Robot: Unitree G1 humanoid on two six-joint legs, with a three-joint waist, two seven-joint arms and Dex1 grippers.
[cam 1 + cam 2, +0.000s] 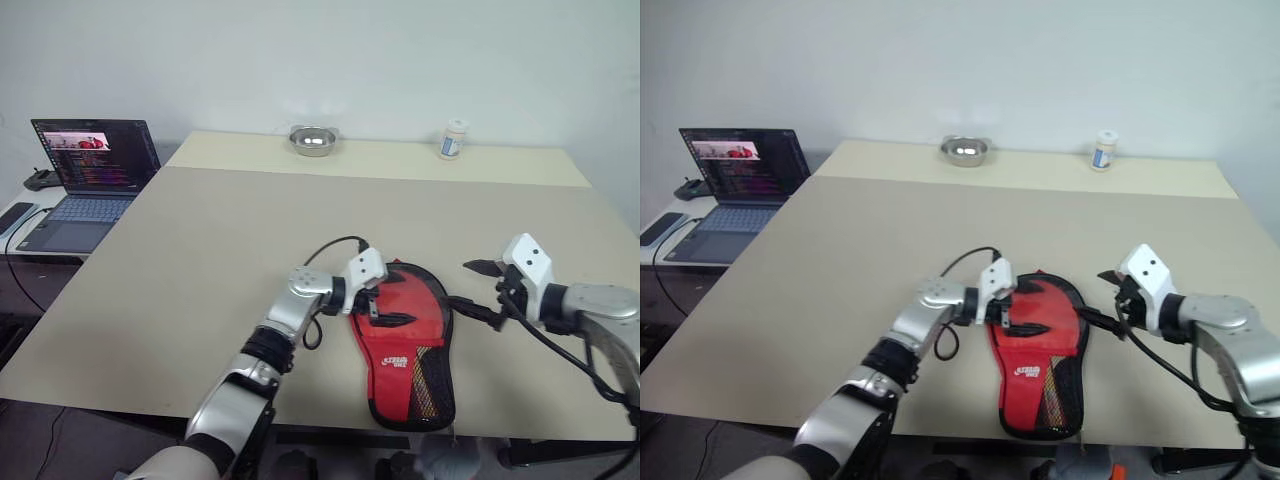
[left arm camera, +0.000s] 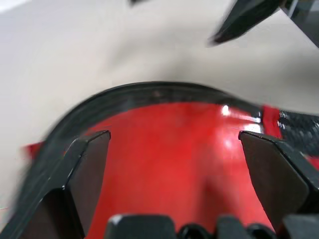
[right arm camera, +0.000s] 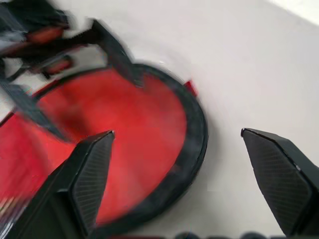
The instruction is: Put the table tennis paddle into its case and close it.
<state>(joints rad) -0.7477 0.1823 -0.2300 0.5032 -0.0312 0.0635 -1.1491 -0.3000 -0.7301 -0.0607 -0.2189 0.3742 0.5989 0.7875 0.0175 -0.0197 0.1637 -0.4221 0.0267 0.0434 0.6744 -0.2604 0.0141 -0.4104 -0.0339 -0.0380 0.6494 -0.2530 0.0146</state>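
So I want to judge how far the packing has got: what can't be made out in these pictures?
- Paddle: whether it is inside the case cannot be told; the head views show red fabric and mesh.
- Zipper: open or closed is too small in the head views, blurred in both wrist views.
- Case's round end: the left gripper covers part of it in the head views.
- Label on the small jar: too small.
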